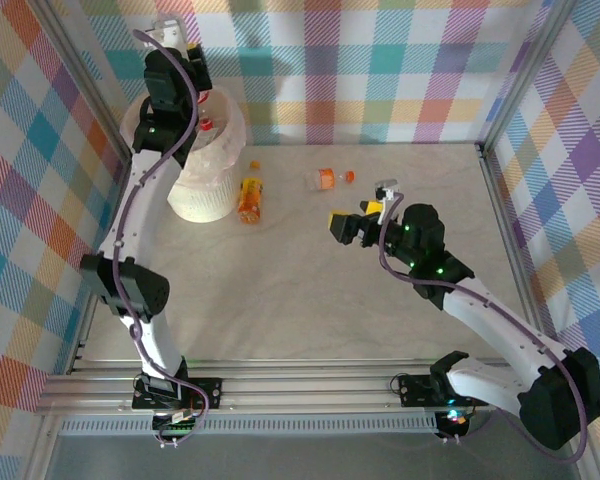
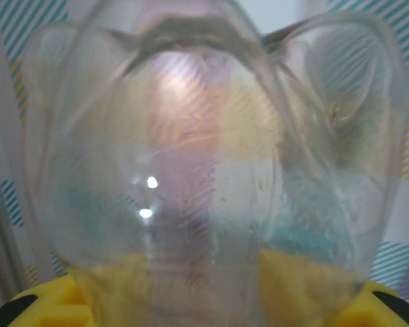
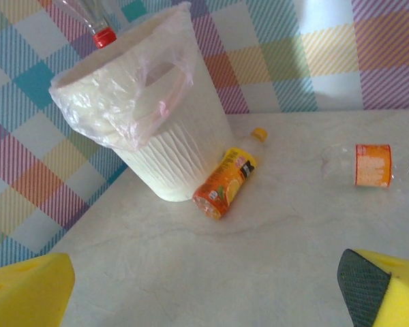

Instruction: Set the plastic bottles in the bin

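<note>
1. Now, the left gripper (image 1: pixel 185 75) pinches a clear bottle (image 2: pixel 204 170) between its yellow fingers (image 2: pixel 48 303), above the bin (image 3: pixel 184 157), red cap pointing down.
2. The bin stands at ten o'clock on the table (image 1: pixel 310 300), lined with a bag (image 3: pixel 109 102).
3. An orange bottle (image 3: pixel 226 178) lies on its side just beside the bin's base, at its three o'clock in the top view.
4. A labelled bottle (image 3: pixel 371 165) lies near twelve o'clock on the table, apart from the orange bottle.
5. The right gripper (image 1: pixel 356 215) hovers with fingers spread wide and nothing between them, the labelled bottle at its eleven o'clock.
</note>
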{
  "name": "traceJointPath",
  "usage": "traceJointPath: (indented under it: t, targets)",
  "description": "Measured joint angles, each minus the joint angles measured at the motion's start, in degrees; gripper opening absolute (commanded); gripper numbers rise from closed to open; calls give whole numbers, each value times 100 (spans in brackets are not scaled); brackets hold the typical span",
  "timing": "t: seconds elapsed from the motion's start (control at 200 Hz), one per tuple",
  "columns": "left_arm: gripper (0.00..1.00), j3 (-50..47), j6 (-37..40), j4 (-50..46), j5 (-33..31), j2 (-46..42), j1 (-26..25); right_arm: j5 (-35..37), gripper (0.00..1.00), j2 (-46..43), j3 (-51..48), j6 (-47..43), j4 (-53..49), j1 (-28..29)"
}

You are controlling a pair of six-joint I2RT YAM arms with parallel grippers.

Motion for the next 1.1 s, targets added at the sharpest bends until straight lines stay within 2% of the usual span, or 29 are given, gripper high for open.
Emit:
traceJointPath:
  t: [0.24,0.36,0.48,0.585,0.75,0.885,1.03,1.1]
  targets:
    - [52,37,-164,-533,90,280,463,306,100,-142,-358,149,-236,0]
    - [57,35,-173,-632,393,280,643,409,100,-144,-428,149,-251,0]
    - [80,-46,-208,-778,494,280,688,452,100,-144,-431,149,-240,0]
    - [93,-103,-273,-940,516,280,688,452,100,-136,-433,149,-221,0]
    - [95,446,-619,-1762,546,343,699,450,100,17,-431,144,-155,0]
    - [95,1137,-1108,-2299,964,326,699,448,100,157,-431,136,-155,0]
    - [96,1165,-1587,-2708,1475,136,566,461,100,323,-354,151,-203,0]
    - [100,999,-1716,-2798,1565,42,365,514,100,476,-210,195,-282,0]
